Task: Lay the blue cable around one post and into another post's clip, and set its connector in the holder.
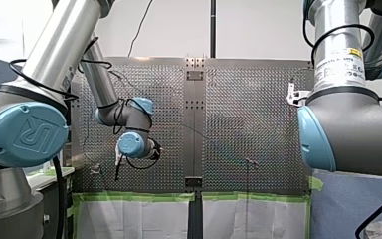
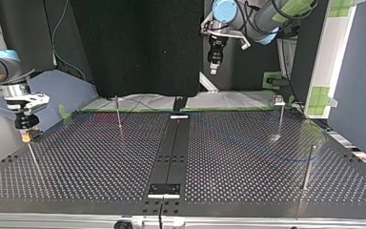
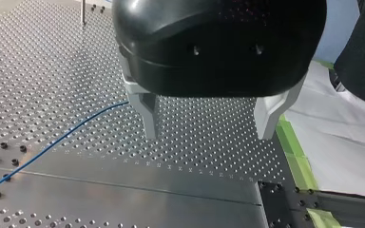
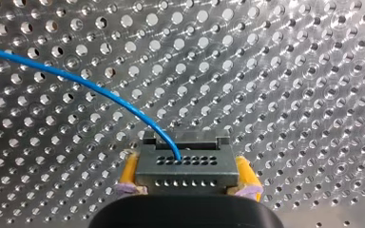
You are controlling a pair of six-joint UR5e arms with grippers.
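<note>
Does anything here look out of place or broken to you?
Nothing stands out. The blue cable trails loosely over the perforated table, and its connector sits square in my right gripper. My left gripper hangs open and empty above the table.

Shiny perforated metal table (image 4: 290,71), glossy blue cable (image 4: 78,81).

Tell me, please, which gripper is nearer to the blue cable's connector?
Right. My right gripper is shut on the connector, yellow pads at its sides. My left gripper hangs open above the table, well away; only the cable runs beside it.
</note>
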